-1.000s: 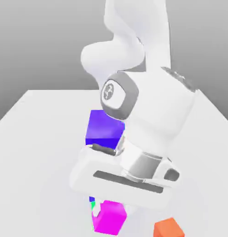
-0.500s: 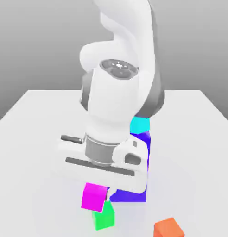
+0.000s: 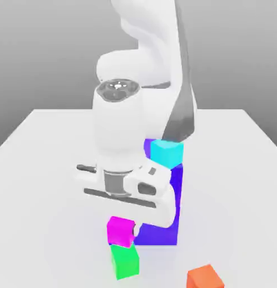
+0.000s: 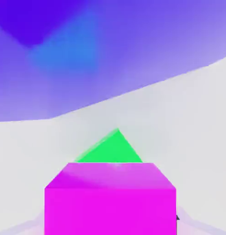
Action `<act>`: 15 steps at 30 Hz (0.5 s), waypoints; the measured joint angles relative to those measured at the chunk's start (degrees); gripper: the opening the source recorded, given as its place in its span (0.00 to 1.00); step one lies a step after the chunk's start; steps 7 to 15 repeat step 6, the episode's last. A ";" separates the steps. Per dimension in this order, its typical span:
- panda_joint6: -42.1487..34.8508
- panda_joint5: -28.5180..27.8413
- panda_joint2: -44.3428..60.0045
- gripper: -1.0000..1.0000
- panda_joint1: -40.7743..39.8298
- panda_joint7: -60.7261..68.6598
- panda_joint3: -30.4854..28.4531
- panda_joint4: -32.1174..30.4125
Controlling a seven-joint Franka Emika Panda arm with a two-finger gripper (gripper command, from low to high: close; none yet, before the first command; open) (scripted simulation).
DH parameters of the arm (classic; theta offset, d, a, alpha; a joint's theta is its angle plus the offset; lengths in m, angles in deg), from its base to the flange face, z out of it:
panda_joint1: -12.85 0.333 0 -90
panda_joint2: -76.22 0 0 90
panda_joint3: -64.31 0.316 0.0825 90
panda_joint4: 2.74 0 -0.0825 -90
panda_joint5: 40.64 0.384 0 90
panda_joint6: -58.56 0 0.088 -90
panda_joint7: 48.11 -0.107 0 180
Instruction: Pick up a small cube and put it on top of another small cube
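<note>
Glossy white arm (image 3: pixel 142 73), grey joints

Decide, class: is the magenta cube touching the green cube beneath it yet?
Cannot tell. In the exterior view the magenta cube, held by the pincer, sits right over the green cube, their edges meeting without a plain gap.

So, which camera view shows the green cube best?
The exterior view: the green cube shows two whole faces, just below the magenta cube. In the hand view, the magenta cube hides most of it, leaving a green corner.

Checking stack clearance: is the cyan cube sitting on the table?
No, in the exterior view the cyan cube rests on top of the big blue-purple block, well above the table.
</note>
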 joint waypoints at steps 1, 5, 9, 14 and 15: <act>0.92 1.25 1.22 0.00 -0.52 0.91 0.82 0.09; 2.66 3.53 3.56 1.00 -1.59 2.59 2.48 0.25; 2.66 3.53 3.56 1.00 -1.59 2.59 2.48 0.25; 2.66 3.53 3.56 1.00 -1.59 2.59 2.48 0.25; 2.66 3.53 3.56 1.00 -1.59 2.59 2.48 0.25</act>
